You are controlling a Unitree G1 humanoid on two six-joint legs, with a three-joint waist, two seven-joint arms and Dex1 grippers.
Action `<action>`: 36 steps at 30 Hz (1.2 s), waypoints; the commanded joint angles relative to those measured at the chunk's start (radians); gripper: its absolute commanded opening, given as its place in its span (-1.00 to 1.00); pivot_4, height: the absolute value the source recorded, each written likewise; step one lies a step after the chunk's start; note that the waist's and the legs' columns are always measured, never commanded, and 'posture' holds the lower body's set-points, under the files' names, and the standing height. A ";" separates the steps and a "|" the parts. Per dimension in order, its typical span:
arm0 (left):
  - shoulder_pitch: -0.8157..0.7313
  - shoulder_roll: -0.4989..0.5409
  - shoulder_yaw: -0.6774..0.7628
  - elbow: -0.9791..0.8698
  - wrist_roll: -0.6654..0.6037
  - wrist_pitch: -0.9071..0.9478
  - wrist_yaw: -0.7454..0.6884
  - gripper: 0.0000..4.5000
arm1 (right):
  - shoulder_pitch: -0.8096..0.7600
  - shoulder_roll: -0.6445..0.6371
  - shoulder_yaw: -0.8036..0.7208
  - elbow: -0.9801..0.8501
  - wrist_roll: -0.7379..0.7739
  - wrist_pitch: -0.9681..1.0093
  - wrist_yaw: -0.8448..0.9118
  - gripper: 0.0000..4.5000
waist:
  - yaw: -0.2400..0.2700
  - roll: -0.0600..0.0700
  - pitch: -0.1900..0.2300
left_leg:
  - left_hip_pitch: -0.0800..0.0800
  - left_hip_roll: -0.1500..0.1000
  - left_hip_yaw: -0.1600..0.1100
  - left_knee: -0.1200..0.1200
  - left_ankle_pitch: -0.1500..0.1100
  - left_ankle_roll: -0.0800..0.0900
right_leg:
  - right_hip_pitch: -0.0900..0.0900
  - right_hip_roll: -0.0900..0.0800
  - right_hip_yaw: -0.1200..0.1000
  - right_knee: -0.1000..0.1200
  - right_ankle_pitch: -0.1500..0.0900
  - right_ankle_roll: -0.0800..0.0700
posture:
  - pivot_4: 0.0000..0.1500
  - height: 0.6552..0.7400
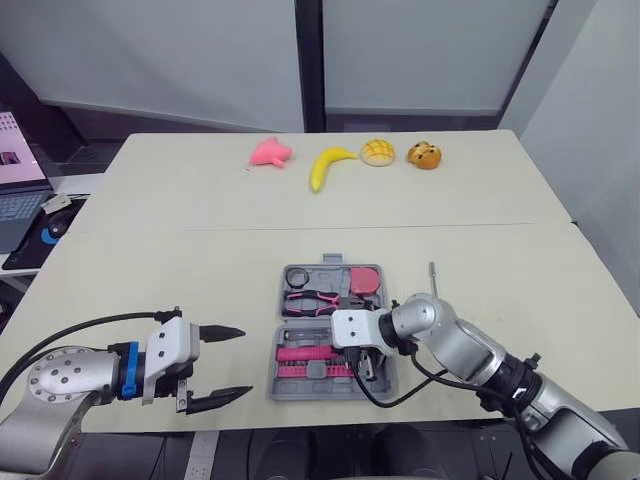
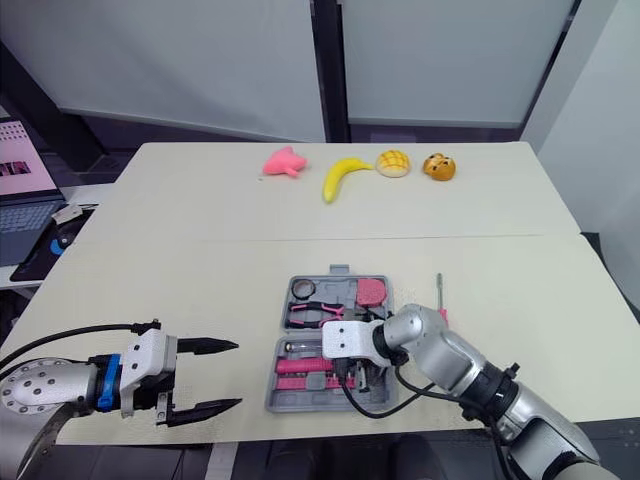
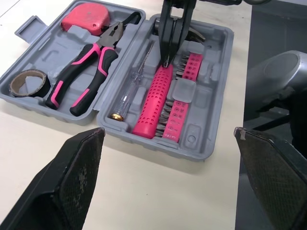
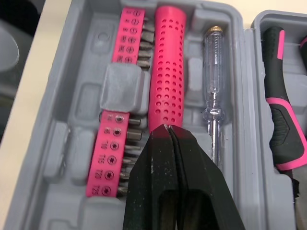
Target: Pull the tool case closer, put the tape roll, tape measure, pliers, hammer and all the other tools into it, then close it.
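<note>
The grey tool case [image 1: 283,388] lies open near the table's front edge. Its far half holds the tape roll [image 1: 298,276], the pink tape measure [image 1: 363,280] and the pink-handled pliers [image 1: 310,302]. The near half holds the hammer [image 4: 167,72], a pink bit strip [image 4: 117,110] and a clear tester screwdriver [image 4: 213,86]. My right gripper [image 4: 168,130] is shut, with its tips resting on the hammer's handle. My left gripper [image 1: 225,365] is held open above the table just left of the case, holding nothing. A thin screwdriver [image 1: 433,278] lies on the table right of the case.
At the table's far side sit a pink toy [image 1: 270,152], a banana [image 1: 328,165] and two buns [image 1: 377,151] [image 1: 424,155]. A laptop [image 1: 20,190] stands off the left edge. The case lies close to the front edge.
</note>
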 commanded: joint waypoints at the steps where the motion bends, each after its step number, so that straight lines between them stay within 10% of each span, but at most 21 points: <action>1: -0.016 -0.018 0.060 0.005 -0.052 0.000 0.012 1.00 | 0.013 0.002 -0.130 -0.153 0.103 0.041 0.002 -0.99 | 0.000 0.000 0.000 | 0.000 0.000 0.000 0.000 0.000 0.000 | 0.000 0.000 0.000 0.000 0.000 0.000 | 1.00 0.51; 10: -0.020 -0.043 0.151 0.133 -0.045 -0.025 0.052 1.00 | 0.254 -0.236 -0.570 -0.305 0.184 0.037 -0.104 -0.99 | 0.022 0.000 0.000 | -0.001 -0.001 0.000 0.000 0.000 0.000 | 0.001 -0.001 0.000 -0.002 0.000 0.000 | 1.00 0.51; 18: 0.028 -0.061 0.233 0.303 -0.045 -0.023 0.068 1.00 | 0.687 -0.425 -0.984 -0.203 0.246 -0.090 -0.047 -0.20 | 0.028 0.000 0.000 | -0.001 -0.001 0.001 -0.001 0.000 0.000 | 0.005 -0.001 0.000 -0.002 0.000 0.000 | 1.00 0.51; 28: 0.075 -0.095 0.244 0.402 -0.021 -0.088 0.061 1.00 | 0.901 -0.448 -1.082 -0.149 0.262 -0.188 -0.014 0.98 | 0.026 0.000 0.000 | 0.001 0.001 0.001 -0.001 0.000 0.000 | 0.007 -0.001 0.000 -0.002 0.000 0.000 | 1.00 0.51; 36: 0.036 -0.104 0.229 0.392 -0.039 -0.106 0.054 1.00 | 0.840 -0.422 -1.077 -0.169 0.331 -0.134 -0.045 0.98 | 0.028 0.000 0.000 | 0.001 0.001 0.001 0.000 0.000 0.000 | 0.007 -0.001 0.000 -0.002 0.000 0.000 | 1.00 0.51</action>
